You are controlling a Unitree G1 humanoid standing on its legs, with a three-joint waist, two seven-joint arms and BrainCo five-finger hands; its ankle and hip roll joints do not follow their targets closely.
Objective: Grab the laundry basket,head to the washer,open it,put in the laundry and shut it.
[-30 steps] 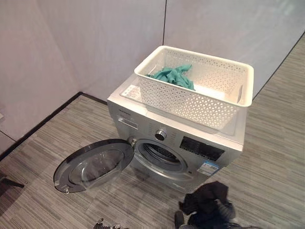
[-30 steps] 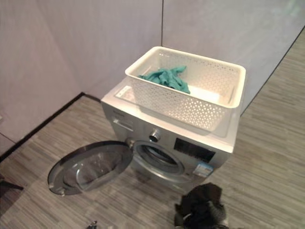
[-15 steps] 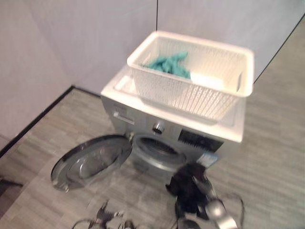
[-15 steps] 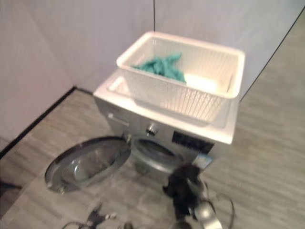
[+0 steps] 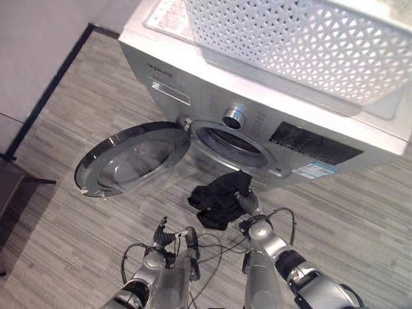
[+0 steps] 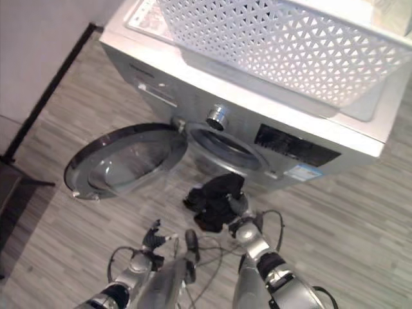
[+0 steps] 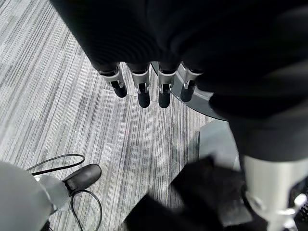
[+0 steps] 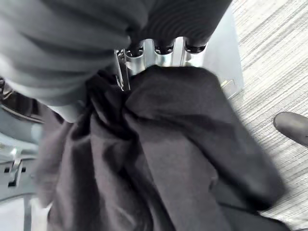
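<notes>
The silver washer [image 5: 212, 96] stands with its round door [image 5: 132, 158] swung wide to the left, leaving the drum opening [image 5: 235, 141] uncovered. A white lattice laundry basket [image 5: 290, 38] rests on the washer's top. My right hand [image 5: 248, 205] is shut on a black garment [image 5: 215, 196], held just below and in front of the drum opening. In the right wrist view the fingers [image 8: 156, 55] curl into the bunched black cloth [image 8: 159, 159]. My left hand [image 5: 168, 238] hangs lower, to the left of the garment, with straight fingers [image 7: 143, 89] holding nothing.
Grey wood-pattern floor [image 5: 360, 212] spreads around the washer. A dark skirting strip [image 5: 58, 71] runs along the wall on the left. A dark low object [image 5: 19, 183] juts in at the left edge, near the open door.
The camera has tipped down and closer to the washer front. My right hand has carried the black garment lower and across toward the washer front, and both arms have come further into view.
</notes>
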